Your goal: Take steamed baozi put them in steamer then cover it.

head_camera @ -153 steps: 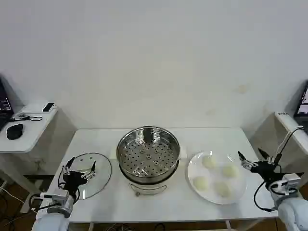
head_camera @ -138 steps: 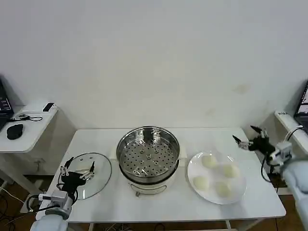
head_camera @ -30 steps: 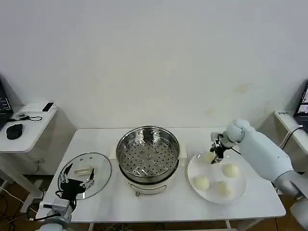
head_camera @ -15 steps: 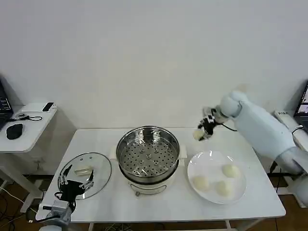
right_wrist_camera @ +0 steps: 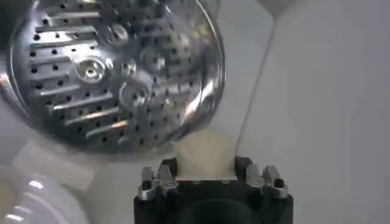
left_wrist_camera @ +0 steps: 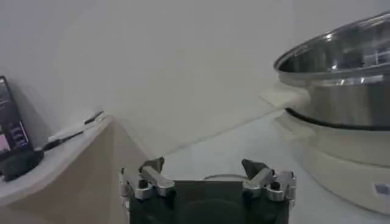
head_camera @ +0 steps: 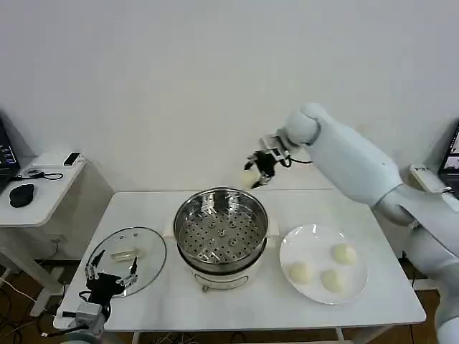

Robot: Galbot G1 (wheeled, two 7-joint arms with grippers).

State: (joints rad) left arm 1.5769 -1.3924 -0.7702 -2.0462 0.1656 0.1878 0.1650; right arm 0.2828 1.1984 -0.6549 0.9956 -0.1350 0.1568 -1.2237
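The right gripper point(head_camera: 261, 170) grips one steamed baozi point(head_camera: 250, 178) in the air above the far rim of the steamer point(head_camera: 221, 231), mid-tabletop. Three baozi point(head_camera: 333, 279) lie on the plate point(head_camera: 287, 251). The left gripper point(head_camera: 107, 271), fingers spread, waits at the tabletop's near left corner.

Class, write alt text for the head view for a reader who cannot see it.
The right gripper holds a small pale cream-white bun above the far rim of the round shiny steel steamer pot; three buns remain on the flat white plate.
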